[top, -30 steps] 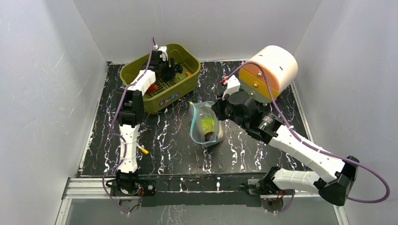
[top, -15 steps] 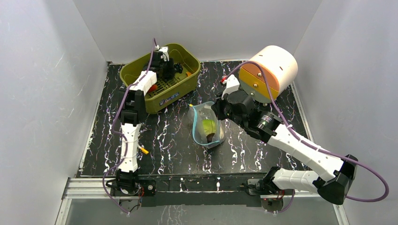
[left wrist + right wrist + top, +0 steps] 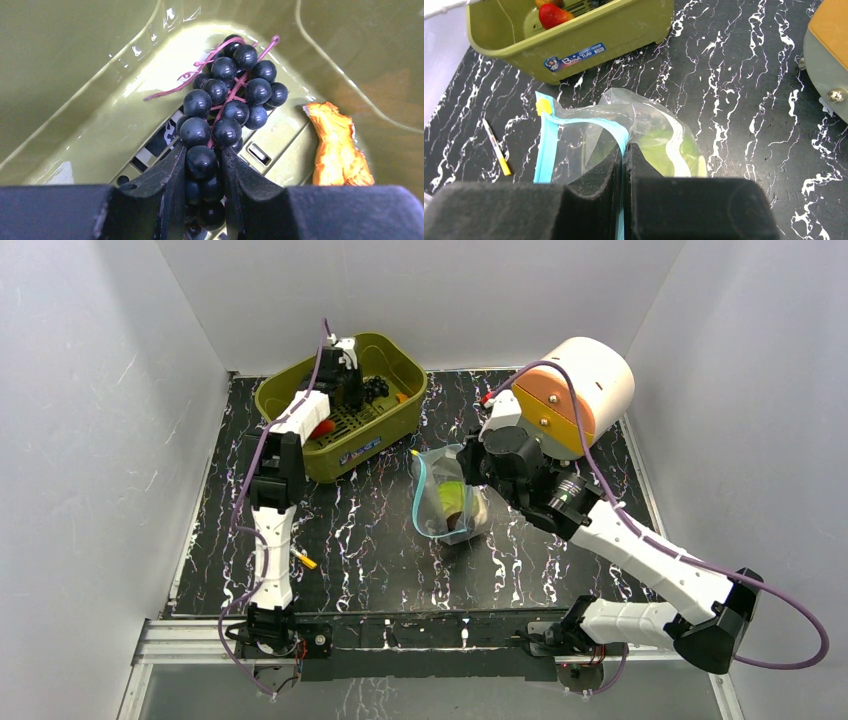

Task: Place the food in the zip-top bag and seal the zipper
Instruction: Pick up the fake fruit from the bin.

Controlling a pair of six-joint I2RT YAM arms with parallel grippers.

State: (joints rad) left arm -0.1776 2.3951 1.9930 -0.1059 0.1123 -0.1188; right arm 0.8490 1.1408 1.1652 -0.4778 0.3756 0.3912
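My left gripper (image 3: pixel 202 162) is down in the olive-green bin (image 3: pixel 380 430), shut on the near end of the dark grape bunch (image 3: pixel 227 105), which lies on the bin floor. It shows in the top view (image 3: pixel 350 390). An orange piece (image 3: pixel 337 147) lies to its right and a red fruit (image 3: pixel 553 15) is in the bin too. My right gripper (image 3: pixel 624 150) is shut on the blue-teal zipper (image 3: pixel 546 145) rim of the clear zip-top bag (image 3: pixel 448 502), holding its mouth open. A pale-green cabbage (image 3: pixel 659 142) and a dark piece (image 3: pixel 452 520) sit inside the bag.
A large cream and orange cylinder (image 3: pixel 575 390) stands at the back right, close behind my right arm. A thin yellow-tipped stick (image 3: pixel 304 559) lies on the black marbled table (image 3: pixel 380 550) at the front left. White walls close in the sides and back.
My right gripper has moved right and back, dragging the bag's rim with it. My left gripper has shifted slightly within the bin.
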